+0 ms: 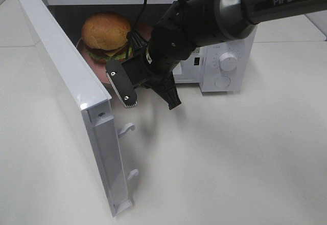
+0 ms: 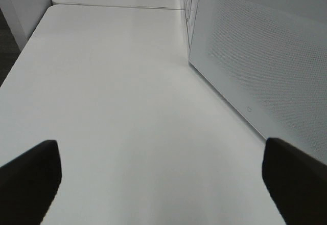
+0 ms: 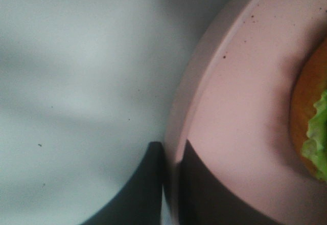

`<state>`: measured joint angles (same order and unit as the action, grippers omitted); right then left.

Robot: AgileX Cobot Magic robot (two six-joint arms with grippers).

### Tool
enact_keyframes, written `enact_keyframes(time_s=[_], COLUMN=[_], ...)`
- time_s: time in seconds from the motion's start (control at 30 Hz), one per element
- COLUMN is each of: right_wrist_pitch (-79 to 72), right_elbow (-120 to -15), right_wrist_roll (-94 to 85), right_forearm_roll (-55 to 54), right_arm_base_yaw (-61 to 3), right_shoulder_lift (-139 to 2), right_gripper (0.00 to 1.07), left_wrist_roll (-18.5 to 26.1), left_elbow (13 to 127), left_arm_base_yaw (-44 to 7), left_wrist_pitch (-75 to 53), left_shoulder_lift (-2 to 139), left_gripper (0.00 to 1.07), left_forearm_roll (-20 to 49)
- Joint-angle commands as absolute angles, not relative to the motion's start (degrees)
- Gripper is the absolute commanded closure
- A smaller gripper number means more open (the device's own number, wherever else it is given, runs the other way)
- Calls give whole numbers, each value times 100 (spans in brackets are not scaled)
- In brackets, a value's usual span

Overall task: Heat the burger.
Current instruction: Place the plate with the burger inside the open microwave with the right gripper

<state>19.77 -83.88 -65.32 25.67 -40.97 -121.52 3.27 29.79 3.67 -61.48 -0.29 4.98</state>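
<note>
Half done: burger point(image 1: 106, 33) inside open microwave point(image 1: 225, 64) at 11 o'clock; right gripper point(image 3: 171, 156) pinches its pink plate point(image 3: 240, 107), left gripper point(image 2: 163, 184) gapes empty.

The burger point(image 1: 106, 33) has a golden-brown bun, green lettuce and a dark patty. It sits on a pale pink plate point(image 3: 240, 107) flecked with tiny dark specks. The microwave point(image 1: 214, 82) and the worktop point(image 1: 230, 158) are white, and the door point(image 2: 265, 66) carries a fine grey dot mesh. The right arm point(image 1: 204, 20) is black with a grey band and white lettering. The left end effector point(image 2: 161, 184) and the right end effector point(image 3: 171, 156) have black fingers.
</note>
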Motion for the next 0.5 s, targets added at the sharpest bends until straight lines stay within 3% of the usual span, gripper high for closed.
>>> enact_keyframes(time_s=[0.03,0.5], right_wrist_pitch=[1799,2366], right_elbow=[-8612,-9574], right_wrist_roll=[-6566,-6578], right_forearm_roll=[2595,2286], right_arm_base_yaw=[-4045,-3959], right_shoulder_lift=[-12141,-12662], right_gripper=[107,107], left_wrist_roll=[298,298], left_elbow=[2962,2962], left_arm_base_yaw=[372,372], left_wrist_pitch=[-6136,-6136], left_shoulder_lift=[-109,-109], left_gripper=[7,7], left_forearm_roll=[527,527])
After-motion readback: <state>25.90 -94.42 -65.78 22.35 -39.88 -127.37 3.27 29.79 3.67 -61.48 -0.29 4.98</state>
